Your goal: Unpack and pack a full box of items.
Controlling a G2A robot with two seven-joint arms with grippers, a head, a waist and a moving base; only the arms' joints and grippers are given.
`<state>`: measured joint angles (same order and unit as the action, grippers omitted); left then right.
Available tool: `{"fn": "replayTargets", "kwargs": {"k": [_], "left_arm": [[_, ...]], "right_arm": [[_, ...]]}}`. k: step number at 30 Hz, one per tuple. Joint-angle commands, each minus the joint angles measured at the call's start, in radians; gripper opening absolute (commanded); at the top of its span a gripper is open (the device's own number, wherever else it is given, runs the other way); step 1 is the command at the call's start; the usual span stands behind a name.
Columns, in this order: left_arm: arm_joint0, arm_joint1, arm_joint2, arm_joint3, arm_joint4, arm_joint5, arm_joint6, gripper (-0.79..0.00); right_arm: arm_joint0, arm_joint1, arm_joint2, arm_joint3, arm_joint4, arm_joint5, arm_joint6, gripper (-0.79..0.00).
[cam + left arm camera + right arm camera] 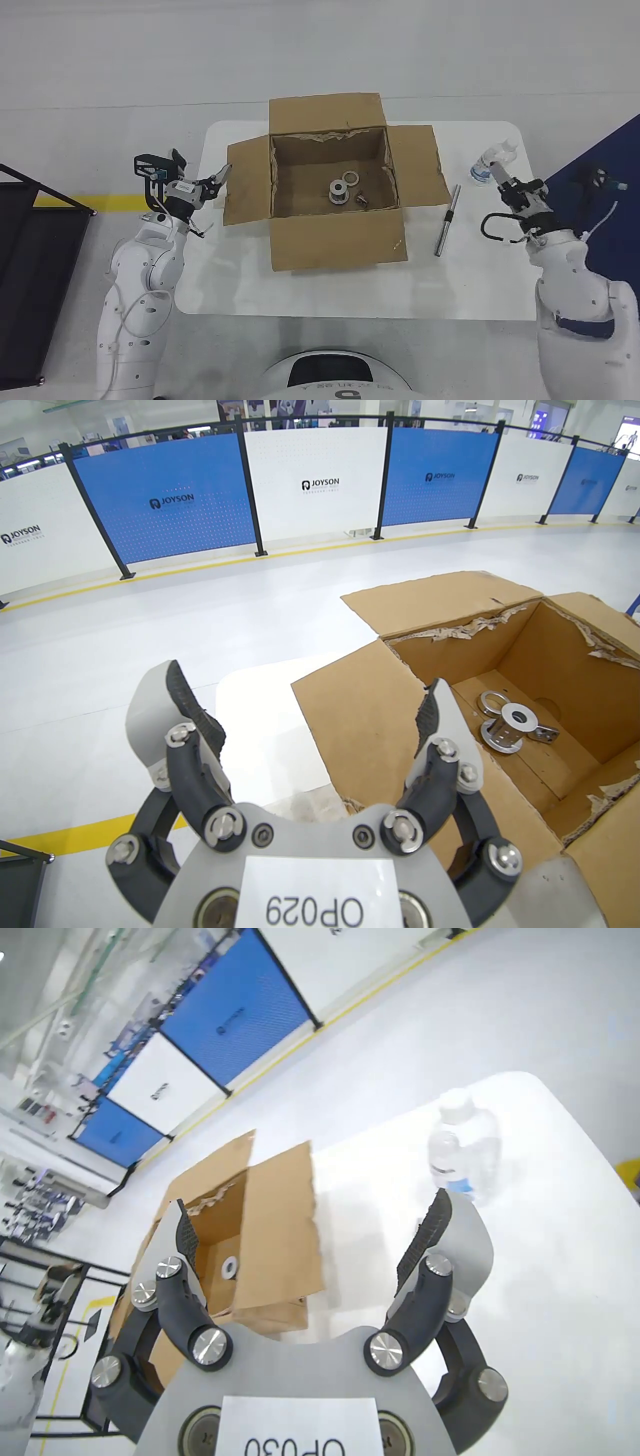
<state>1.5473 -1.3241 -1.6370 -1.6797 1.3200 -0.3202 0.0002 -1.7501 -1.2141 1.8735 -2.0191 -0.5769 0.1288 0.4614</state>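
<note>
Partly unpacked: bottle (483, 166) and rod (447, 220) rest on the surface (300, 292), metal parts (343, 190) sit in the box (335, 242); both arms' jaws spread wide, empty.

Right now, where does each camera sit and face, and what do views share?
Top view: above the arms, looking down on the table, box, rod and bottle; both arms show.
Left wrist view: on the left wrist, facing into the box at the metal parts; open left hand shows.
Right wrist view: on the right wrist, facing box and bottle; open right hand shows.
Shared: all three show the box.
</note>
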Motion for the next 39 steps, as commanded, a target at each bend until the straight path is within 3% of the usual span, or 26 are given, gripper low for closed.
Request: {"fn": "replayTargets", "kwargs": {"k": [1,6,13,28,39], "left_arm": [[0.000,0.000,0.000,0.000,0.000,0.000,0.000,0.000],[0.000,0.000,0.000,0.000,0.000,0.000,0.000,0.000],[0.000,0.000,0.000,0.000,0.000,0.000,0.000,0.000],[0.000,0.000,0.000,0.000,0.000,0.000,0.000,0.000],[0.000,0.000,0.000,0.000,0.000,0.000,0.000,0.000]], "right_arm": [[0.107,0.005,-0.010,0.113,-0.002,0.078,0.073,0.000],[0.308,0.014,-0.088,0.351,-0.107,0.170,0.126,0.000],[0.473,0.003,-0.187,0.563,-0.196,0.291,-0.022,0.000],[0.671,-0.013,-0.271,0.843,-0.215,0.320,-0.119,0.000],[0.705,-0.020,-0.304,0.899,-0.223,0.305,-0.138,0.000]]}}
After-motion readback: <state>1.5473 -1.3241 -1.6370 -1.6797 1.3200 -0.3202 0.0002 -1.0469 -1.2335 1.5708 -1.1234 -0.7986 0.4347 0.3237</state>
